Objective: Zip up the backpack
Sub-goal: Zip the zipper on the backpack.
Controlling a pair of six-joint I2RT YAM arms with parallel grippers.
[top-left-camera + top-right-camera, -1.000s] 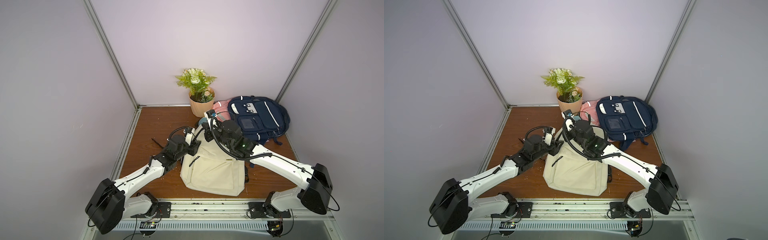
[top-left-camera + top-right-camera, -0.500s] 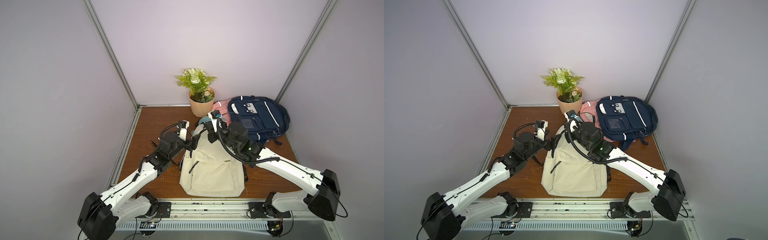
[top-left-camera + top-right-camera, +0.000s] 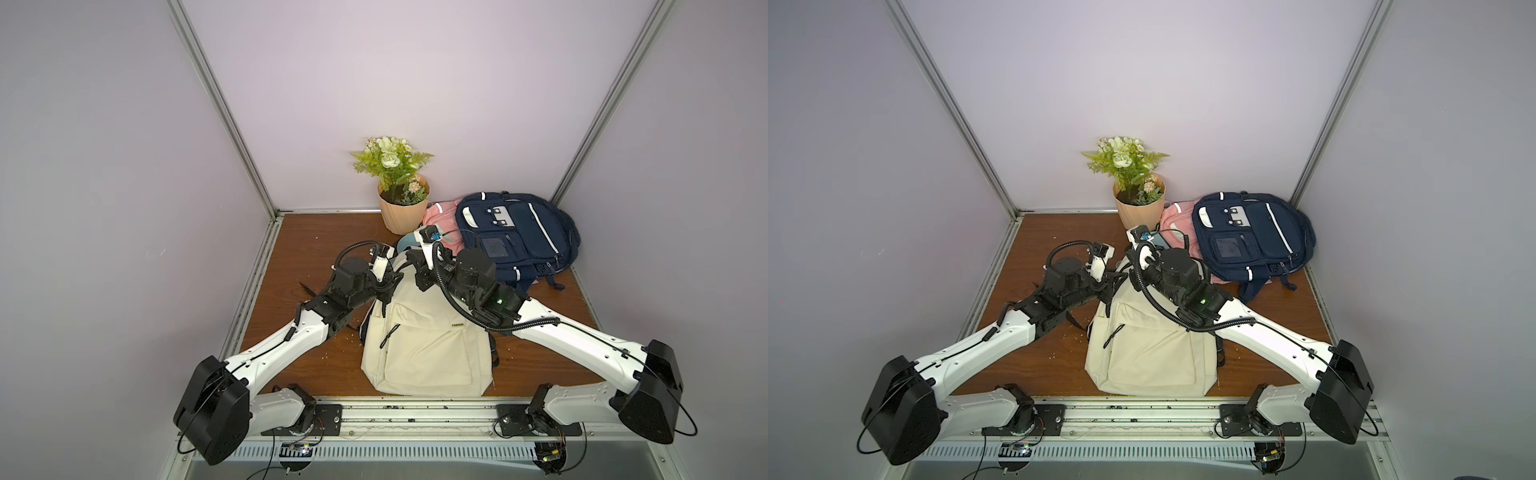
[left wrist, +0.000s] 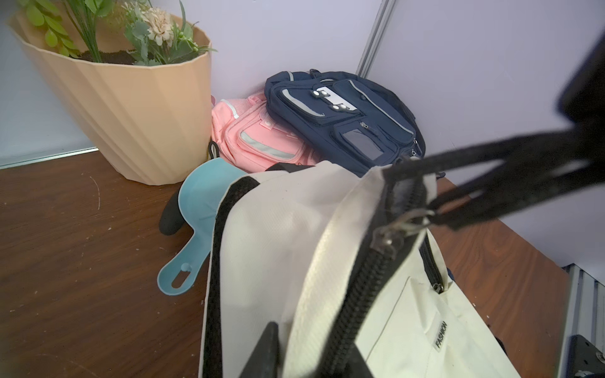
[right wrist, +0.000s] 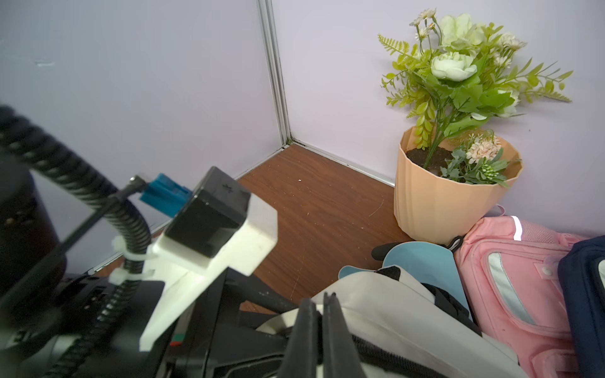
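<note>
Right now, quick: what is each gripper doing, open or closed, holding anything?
Left gripper: closed on the cream backpack, gripping the fabric edge beside its zipper.
Right gripper: shut on the zipper pull, pulled taut.

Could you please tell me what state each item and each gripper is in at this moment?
cream backpack: lying down, top end lifted.
main zipper: partly closed.
right gripper: shut on the zipper pull, which is taut.
left gripper: shut on the cream backpack's fabric beside the zipper.
navy backpack: closed, lying on the pink backpack.
flowerpot: upright.
blue scoop: lying flat, partly behind the cream backpack.
</note>
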